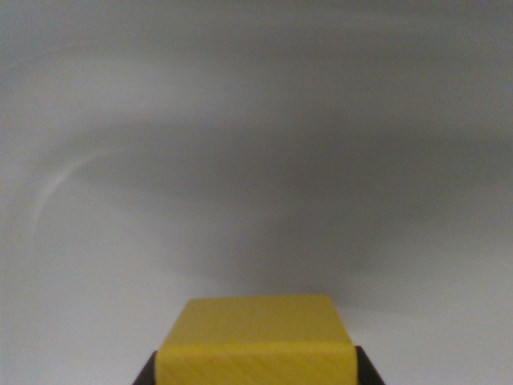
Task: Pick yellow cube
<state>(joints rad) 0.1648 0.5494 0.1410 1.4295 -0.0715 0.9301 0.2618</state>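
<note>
One yellow cube (255, 341) sits clenched in our hand (255, 370) at the wrist view's bottom, above the blurred bench (256, 120); we judge a shallow grip could let it slip.

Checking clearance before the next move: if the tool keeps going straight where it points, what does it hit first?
Probably the plain grey surface ahead; nothing else shows beyond the yellow wooden cube between the tool's dark fingers. Depth is unclear.

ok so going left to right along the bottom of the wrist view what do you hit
bare grey surface → dark claw finger → yellow cube → the other dark claw finger → bare grey surface again
</note>
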